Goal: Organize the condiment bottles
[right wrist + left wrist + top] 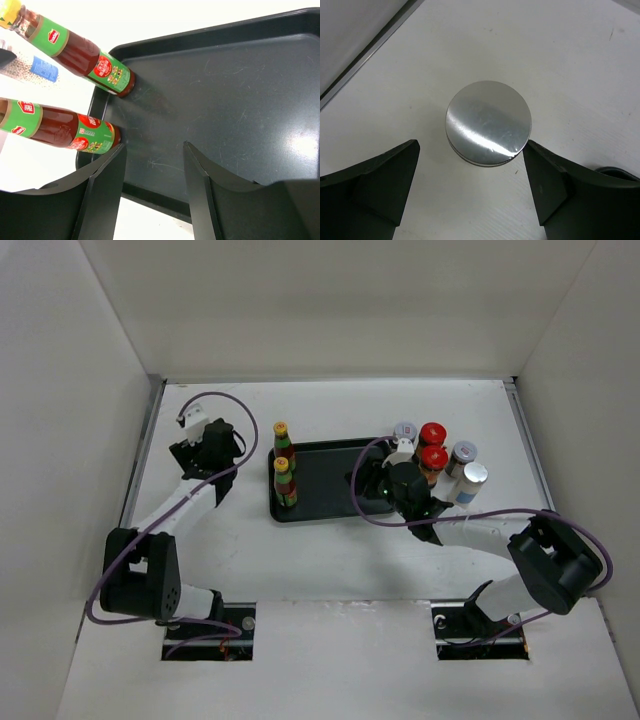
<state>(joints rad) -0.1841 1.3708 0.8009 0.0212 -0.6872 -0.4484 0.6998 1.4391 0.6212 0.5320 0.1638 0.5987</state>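
Tray (322, 472) holds two sauce bottles (286, 484); left tool (470, 147) and right tool (154, 146) gape empty.

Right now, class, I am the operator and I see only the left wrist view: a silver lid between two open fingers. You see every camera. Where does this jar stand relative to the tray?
Observer: On the table, left of the black tray and apart from it. In the top view the left gripper hides the silver-lidded jar.
Operator: What is on the tray?
Observer: Two yellow-capped sauce bottles, upright at its left edge.
Operator: And the other arm?
Observer: The right gripper hangs open and empty over the tray's bare floor.
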